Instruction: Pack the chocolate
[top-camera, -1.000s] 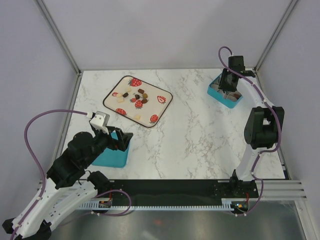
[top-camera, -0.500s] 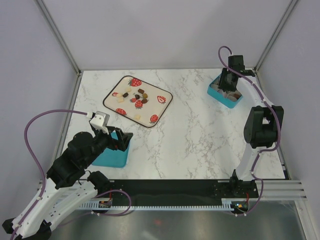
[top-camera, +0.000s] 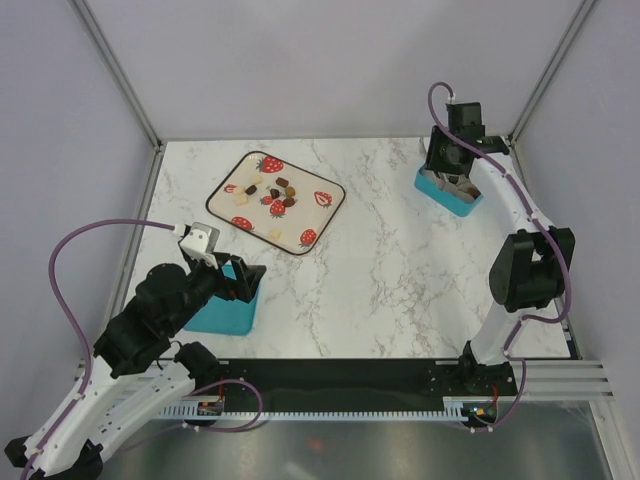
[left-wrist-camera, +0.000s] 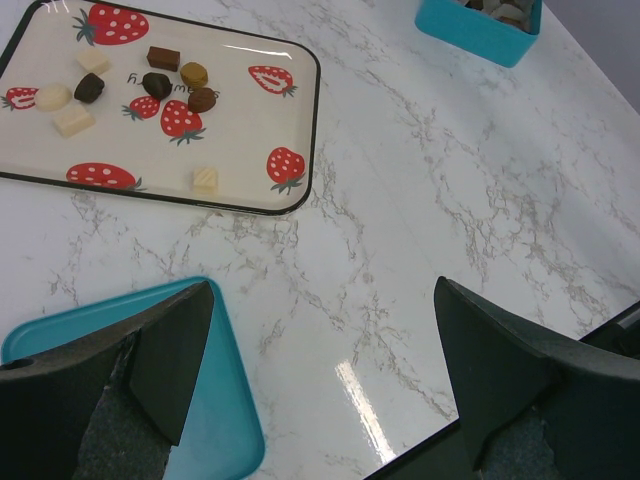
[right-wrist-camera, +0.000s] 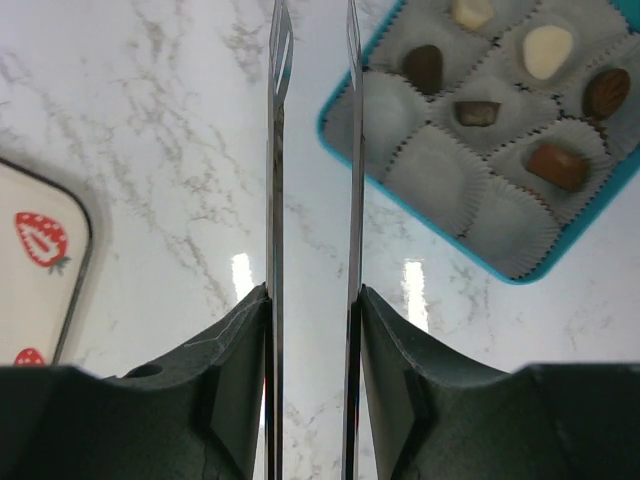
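Observation:
Several small pieces of chocolate (top-camera: 272, 190) in dark brown, light brown and cream lie on the strawberry-print tray (top-camera: 322, 218), seen too from the left wrist as chocolate (left-wrist-camera: 156, 84) on the tray (left-wrist-camera: 240, 135). More chocolate (right-wrist-camera: 424, 65) sits in paper cups in the teal box (right-wrist-camera: 345, 85), at the table's far right as the box (top-camera: 438, 192). My right gripper (right-wrist-camera: 312, 20) hangs by the box's left edge, its thin blades apart with only marble between them. My left gripper (left-wrist-camera: 325, 350) stays wide open over the teal lid (left-wrist-camera: 225, 400).
Several paper cups in the box are empty (right-wrist-camera: 432, 170). The teal lid (top-camera: 222, 312) lies near the front left under the left gripper (top-camera: 240, 280). Bare marble (top-camera: 390, 260) lies between tray and box. Frame posts and walls close in the table's sides.
My right gripper has shifted a little left and back, from over the box to its left edge. The left arm has not moved.

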